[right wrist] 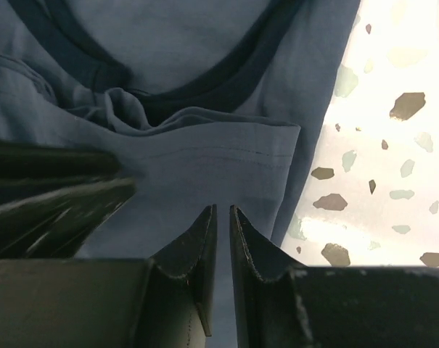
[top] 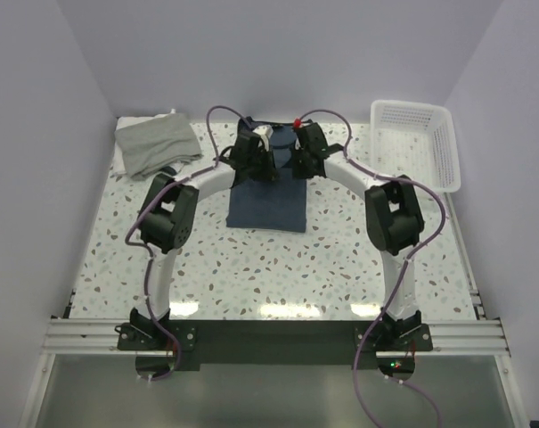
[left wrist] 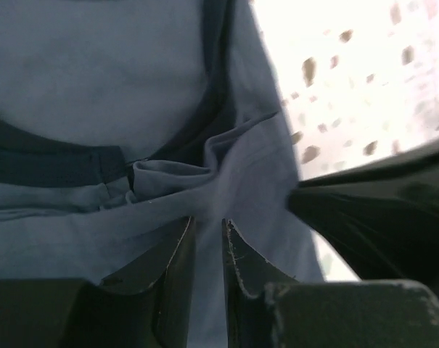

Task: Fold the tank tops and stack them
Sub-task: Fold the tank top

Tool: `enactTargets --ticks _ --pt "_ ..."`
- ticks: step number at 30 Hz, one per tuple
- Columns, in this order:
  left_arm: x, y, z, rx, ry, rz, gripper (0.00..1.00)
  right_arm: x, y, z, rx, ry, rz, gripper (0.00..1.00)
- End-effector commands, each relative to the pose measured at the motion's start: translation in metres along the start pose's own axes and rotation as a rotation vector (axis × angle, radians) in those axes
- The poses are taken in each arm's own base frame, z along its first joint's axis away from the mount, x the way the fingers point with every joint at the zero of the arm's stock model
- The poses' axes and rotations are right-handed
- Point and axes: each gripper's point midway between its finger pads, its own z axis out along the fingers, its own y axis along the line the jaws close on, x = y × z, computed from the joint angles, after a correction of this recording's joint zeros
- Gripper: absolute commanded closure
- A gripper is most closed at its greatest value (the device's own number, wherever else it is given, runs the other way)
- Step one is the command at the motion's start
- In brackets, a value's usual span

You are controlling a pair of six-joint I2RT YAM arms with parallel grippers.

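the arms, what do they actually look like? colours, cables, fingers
Both the left arm and right arm have white curved links between chunky black joint housings, on black bases. A lilac cable loops along each. The fingers are black, tapered wedges with scuffed edges. The right arm's end carries a small red knob.

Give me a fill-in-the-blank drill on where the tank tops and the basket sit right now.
1. The tank top lying in the middle of the table is ___ blue with darker trim.
2. The grey tank top lies in the far ___ corner.
3. The white basket stands in the far ___ corner.
Missing words: navy; left; right.
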Motion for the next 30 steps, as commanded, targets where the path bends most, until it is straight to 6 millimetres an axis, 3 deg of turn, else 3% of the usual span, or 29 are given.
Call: enactTargets --ticks 1,8,11,14,20,21,23,24,25,26,27,28,29,30 --pt "0.004 0.007 0.025 0.026 0.059 0.009 0.74 0.005 -0.002 0.011 -0.021 0.014 -0.006 0.83" --pt "0.025 0.049 0.048 -0.118 0.124 -0.036 0.65 0.037 -0.015 0.029 0.027 0.100 -0.001 0.82" --pt "0.026 0.047 0.047 -0.097 0.124 -0.046 0.61 0.039 -0.024 0.025 0.076 0.106 0.006 0.82" --pt "0.010 0.035 0.033 -0.059 0.067 -0.032 0.52 0.029 -0.029 0.014 0.109 0.077 0.015 0.80" --pt "-0.048 0.007 -0.010 -0.021 -0.073 -0.003 0.37 0.015 -0.026 -0.014 0.109 0.049 0.038 0.71" --pt "-0.063 -0.002 -0.025 -0.007 -0.111 0.000 0.35 0.011 -0.025 -0.021 0.100 0.037 0.042 0.70" --pt "-0.067 -0.004 -0.040 -0.017 -0.141 -0.009 0.34 0.004 -0.022 -0.041 0.089 -0.008 0.053 0.66" --pt "-0.081 -0.012 -0.061 -0.013 -0.187 -0.027 0.33 0.004 -0.023 -0.047 0.089 -0.013 0.058 0.63" --pt "-0.064 -0.003 -0.066 -0.048 -0.165 -0.054 0.33 0.014 -0.026 -0.050 0.098 0.005 0.067 0.62" --pt "-0.061 0.005 -0.074 -0.098 -0.179 -0.079 0.33 0.011 -0.023 -0.063 0.082 -0.011 0.076 0.61" --pt "-0.068 0.001 -0.097 -0.109 -0.217 -0.122 0.33 0.015 -0.022 -0.068 0.076 -0.006 0.083 0.58" --pt "-0.035 0.019 -0.100 -0.173 -0.158 -0.156 0.33 0.035 -0.025 -0.069 0.083 0.026 0.092 0.57" --pt "-0.025 0.030 -0.109 -0.231 -0.166 -0.213 0.35 0.042 -0.025 -0.072 0.079 0.028 0.100 0.57" --pt "-0.023 0.028 -0.128 -0.232 -0.185 -0.230 0.35 0.044 -0.021 -0.084 0.053 0.016 0.112 0.55"
